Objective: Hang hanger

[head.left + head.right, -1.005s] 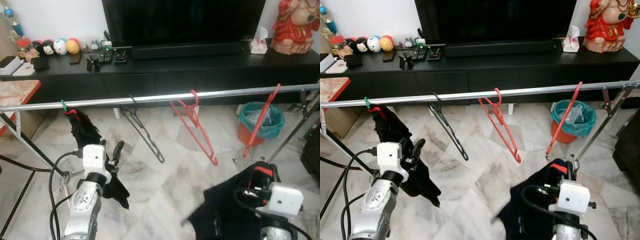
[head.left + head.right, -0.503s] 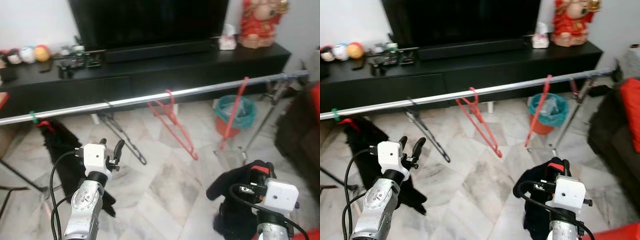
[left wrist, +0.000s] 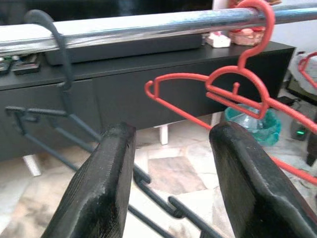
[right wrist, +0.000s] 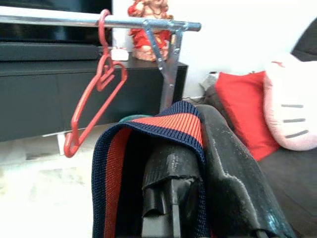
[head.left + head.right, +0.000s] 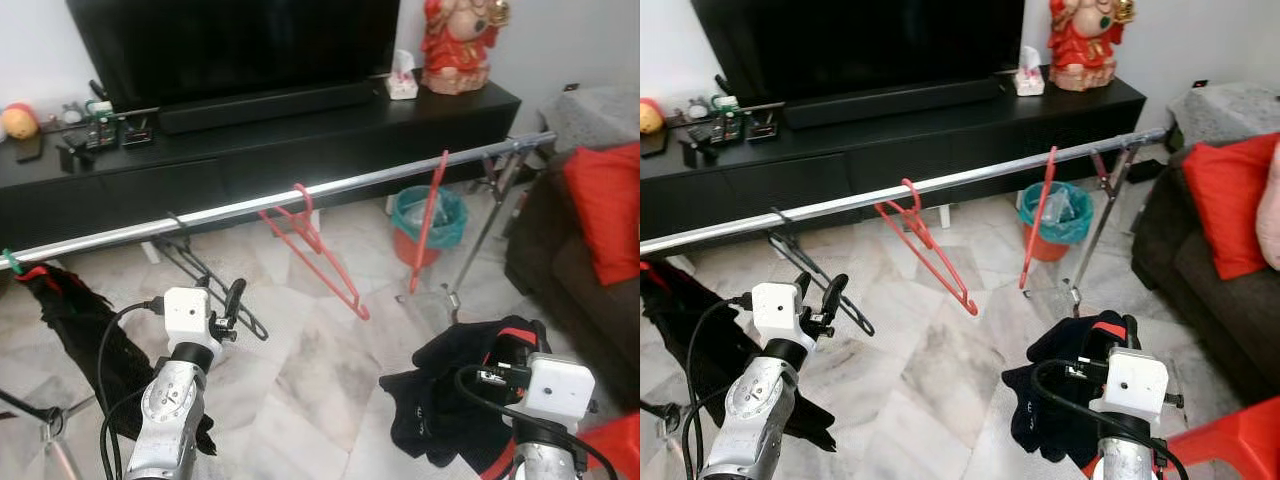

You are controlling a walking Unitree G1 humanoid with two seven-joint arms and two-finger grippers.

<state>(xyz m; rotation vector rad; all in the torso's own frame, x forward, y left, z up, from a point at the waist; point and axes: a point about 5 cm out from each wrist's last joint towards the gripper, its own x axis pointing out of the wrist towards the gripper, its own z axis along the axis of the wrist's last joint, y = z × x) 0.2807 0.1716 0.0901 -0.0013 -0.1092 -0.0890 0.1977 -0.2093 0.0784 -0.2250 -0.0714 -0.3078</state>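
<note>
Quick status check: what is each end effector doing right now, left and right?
Left end effector: open, empty, facing the black hanger on the rail.
Right end effector: shut on the dark garment.

A chrome clothes rail (image 5: 940, 182) crosses before the black TV console (image 5: 890, 140). A red hanger (image 5: 925, 248), another red hanger (image 5: 1037, 215) and a black hanger (image 5: 815, 275) hang from it.

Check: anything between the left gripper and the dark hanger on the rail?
Nothing visible. The left gripper is open, facing the dark hanger hooked on the rail. The red hanger hangs beside it, off the path.
</note>
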